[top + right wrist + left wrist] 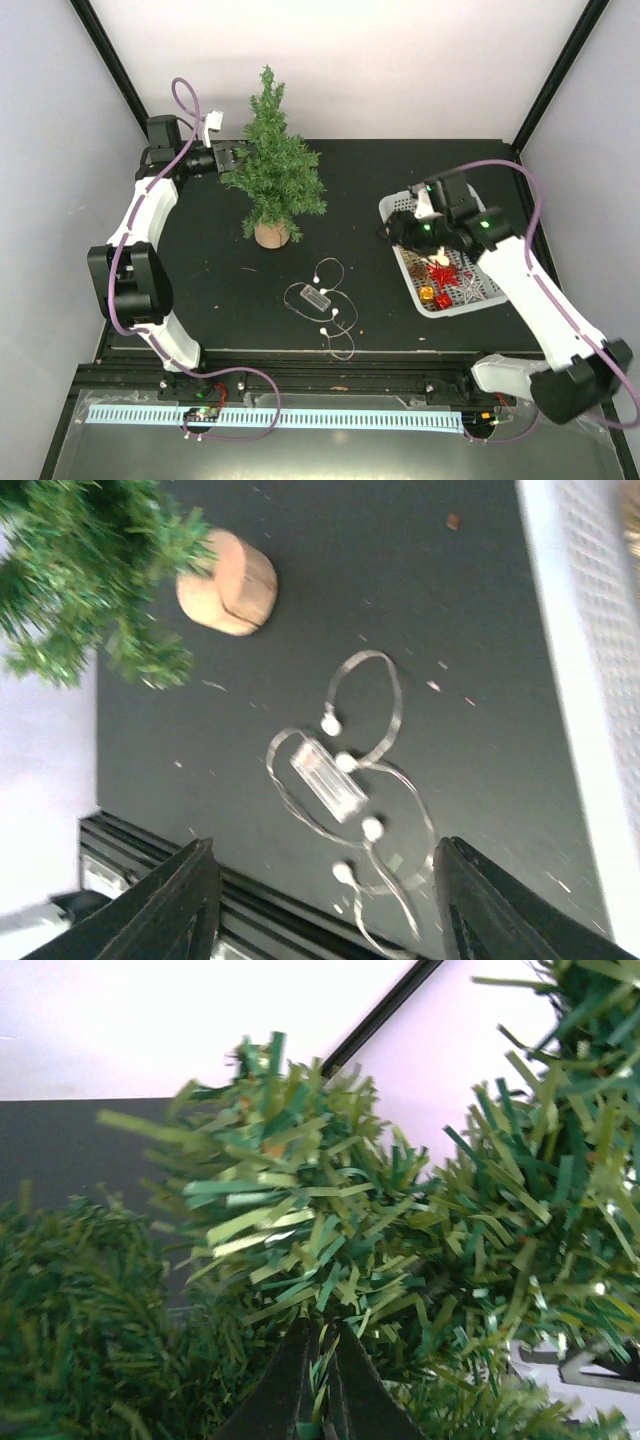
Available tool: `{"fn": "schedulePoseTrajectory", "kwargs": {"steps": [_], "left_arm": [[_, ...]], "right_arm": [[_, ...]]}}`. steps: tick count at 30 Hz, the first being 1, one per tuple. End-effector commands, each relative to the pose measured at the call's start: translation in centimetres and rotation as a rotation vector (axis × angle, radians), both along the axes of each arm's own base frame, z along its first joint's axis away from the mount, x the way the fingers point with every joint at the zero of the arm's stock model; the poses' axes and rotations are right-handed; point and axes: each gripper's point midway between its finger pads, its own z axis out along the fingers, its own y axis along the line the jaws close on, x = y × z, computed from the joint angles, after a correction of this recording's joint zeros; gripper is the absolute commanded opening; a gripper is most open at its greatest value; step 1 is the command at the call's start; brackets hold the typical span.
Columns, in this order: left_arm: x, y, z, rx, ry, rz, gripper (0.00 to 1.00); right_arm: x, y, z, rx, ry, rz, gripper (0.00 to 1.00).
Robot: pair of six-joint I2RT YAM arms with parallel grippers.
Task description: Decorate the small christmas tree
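The small christmas tree (pixel 272 170) stands upright on its round wood stump (pixel 271 234) at the back left of the black table. My left gripper (pixel 240 157) reaches into its left side at mid height. In the left wrist view that gripper (pixel 320 1325) is shut, with green needles of a tree branch (pixel 290 1210) pinched between the jaws. My right gripper (pixel 397 232) hovers over the left edge of the white basket (pixel 455 308). In the right wrist view it (pixel 325 845) is open and holds nothing. Far below it lies the light string (pixel 335 780).
A clear light string with a battery box (pixel 318 298) lies coiled on the table in front of the tree. The basket holds red, gold and silver ornaments (pixel 445 285). Its white wall (pixel 590 630) shows at the right of the right wrist view, with the stump (pixel 228 583) at the upper left.
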Motion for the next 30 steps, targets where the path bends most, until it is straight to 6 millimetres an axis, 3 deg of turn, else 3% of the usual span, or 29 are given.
{"fn": "schedulePoseTrajectory", "kwargs": {"steps": [1,7,13,17,23,30], "left_arm": [[-0.9,0.0,3.0,0.001,-0.106,-0.031,0.01],[-1.0,0.0,2.3,0.005,-0.088,-0.041,0.02],[-2.2,-0.2,1.4,0.012,-0.078,-0.054,0.01],[-3.1,-0.3,1.1,0.017,-0.081,-0.052,0.02],[-4.1,-0.3,0.7,0.035,-0.085,-0.039,0.01],[-4.9,-0.3,0.7,0.052,-0.100,-0.031,0.01]], "right_arm": [[5.7,5.6,3.2,0.203,-0.088,0.001,0.59],[11.0,10.1,2.1,0.262,-0.073,0.006,0.59],[13.6,12.8,-0.9,0.258,-0.022,0.021,0.59],[14.1,14.3,-2.0,0.294,0.001,0.038,0.59],[13.8,17.5,-1.2,0.363,-0.008,0.102,0.56],[13.6,19.5,-2.7,0.359,0.024,0.131,0.44]]}}
